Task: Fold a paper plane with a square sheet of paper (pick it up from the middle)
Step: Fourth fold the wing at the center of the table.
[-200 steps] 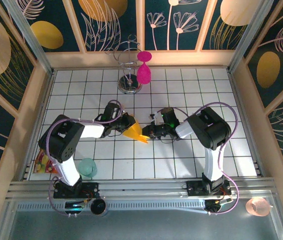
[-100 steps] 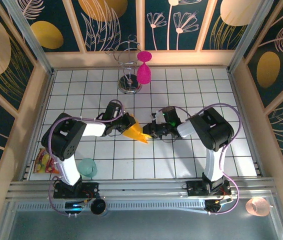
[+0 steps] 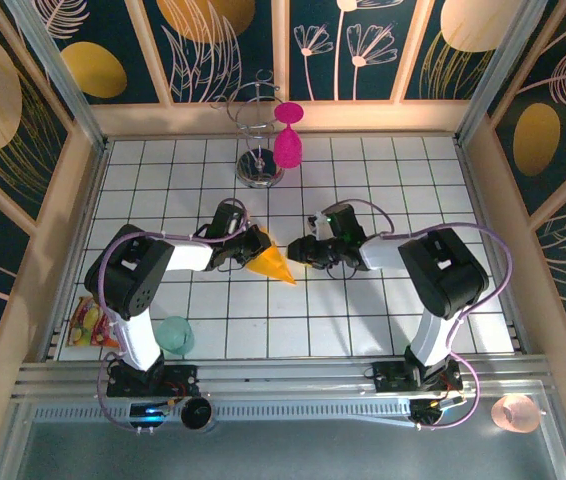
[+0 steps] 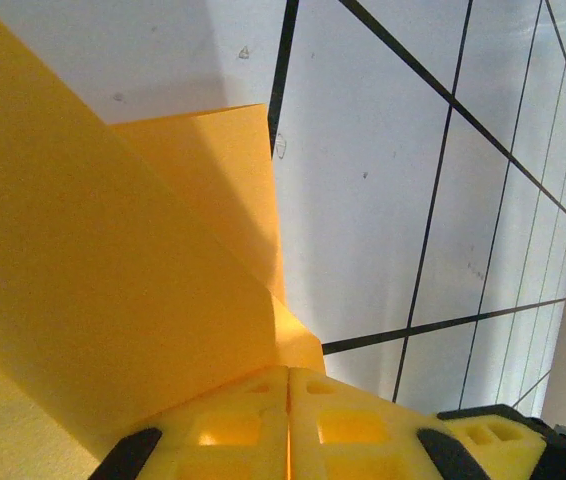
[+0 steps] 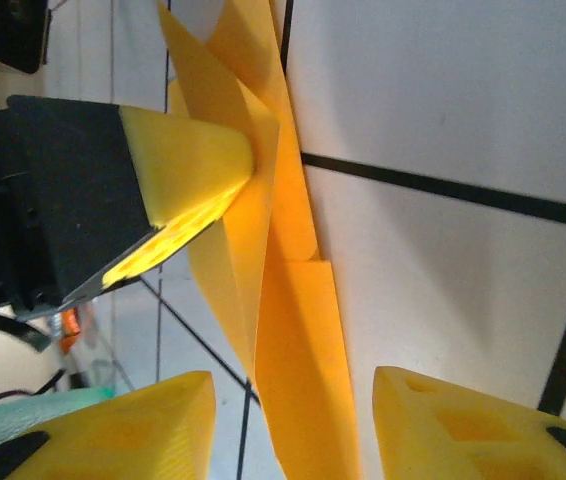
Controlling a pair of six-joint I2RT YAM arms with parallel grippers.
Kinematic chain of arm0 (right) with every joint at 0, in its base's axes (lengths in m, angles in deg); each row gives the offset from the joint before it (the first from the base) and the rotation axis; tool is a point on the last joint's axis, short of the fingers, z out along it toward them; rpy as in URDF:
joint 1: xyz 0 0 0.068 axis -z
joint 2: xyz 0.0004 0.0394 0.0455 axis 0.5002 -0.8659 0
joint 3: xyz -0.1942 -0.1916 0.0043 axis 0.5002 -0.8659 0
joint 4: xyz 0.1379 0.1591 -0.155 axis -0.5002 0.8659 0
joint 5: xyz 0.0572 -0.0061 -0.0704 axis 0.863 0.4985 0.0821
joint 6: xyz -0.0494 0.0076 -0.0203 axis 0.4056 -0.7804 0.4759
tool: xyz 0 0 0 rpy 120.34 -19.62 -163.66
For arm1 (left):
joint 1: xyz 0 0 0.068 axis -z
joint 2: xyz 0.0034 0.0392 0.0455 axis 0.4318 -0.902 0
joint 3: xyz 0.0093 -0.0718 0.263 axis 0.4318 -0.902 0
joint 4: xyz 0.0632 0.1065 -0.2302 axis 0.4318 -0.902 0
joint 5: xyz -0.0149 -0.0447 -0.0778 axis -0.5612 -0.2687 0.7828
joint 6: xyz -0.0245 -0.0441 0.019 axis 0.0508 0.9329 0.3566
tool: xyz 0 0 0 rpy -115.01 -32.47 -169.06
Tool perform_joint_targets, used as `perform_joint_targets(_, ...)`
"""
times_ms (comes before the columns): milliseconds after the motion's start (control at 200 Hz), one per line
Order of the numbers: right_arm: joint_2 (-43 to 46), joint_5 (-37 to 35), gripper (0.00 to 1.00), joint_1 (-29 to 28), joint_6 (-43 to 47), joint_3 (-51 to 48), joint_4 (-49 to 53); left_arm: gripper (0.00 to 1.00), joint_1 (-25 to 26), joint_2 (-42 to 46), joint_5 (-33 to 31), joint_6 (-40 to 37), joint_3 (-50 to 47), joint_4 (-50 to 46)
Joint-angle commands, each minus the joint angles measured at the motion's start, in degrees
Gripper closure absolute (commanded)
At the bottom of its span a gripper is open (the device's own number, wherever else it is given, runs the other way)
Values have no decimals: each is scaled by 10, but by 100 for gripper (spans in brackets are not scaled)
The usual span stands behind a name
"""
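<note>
Paper plane (image 3: 271, 264), a half-folded orange dart, sits mid-bench (image 3: 363, 310), its wide end pinched by the tightly closed left fingers (image 4: 288, 420). The right fingers (image 3: 298, 251) stand parted, straddling a folded strip; whether they touch it is unclear. A magenta goblet (image 3: 287, 148) hangs well behind. The left arm partly hides a snack packet (image 3: 87, 325).

White gridded tabletop (image 3: 383, 320), boxed in by wooden frame (image 3: 363, 118) and dark floral walls (image 3: 363, 60); evenly lit.
</note>
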Motion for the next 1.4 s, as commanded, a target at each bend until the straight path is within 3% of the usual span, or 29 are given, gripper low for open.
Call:
perform_joint_targets(0,9,-79,53,-30,71,29,82,92,2,-9,-6,-11,13,-12)
perform_joint_targets(310,-24,-83,54,-57,100,52,113,92,3,-12,-5,-12,18,-17)
perform_joint_targets(826,-62,-96,72,-55,95,50,134,92,2,-20,-7,-16,27,-23)
perform_joint_targets(1392,-85,-114,76,-57,92,62,163,92,2,-36,-2,-23,38,-20)
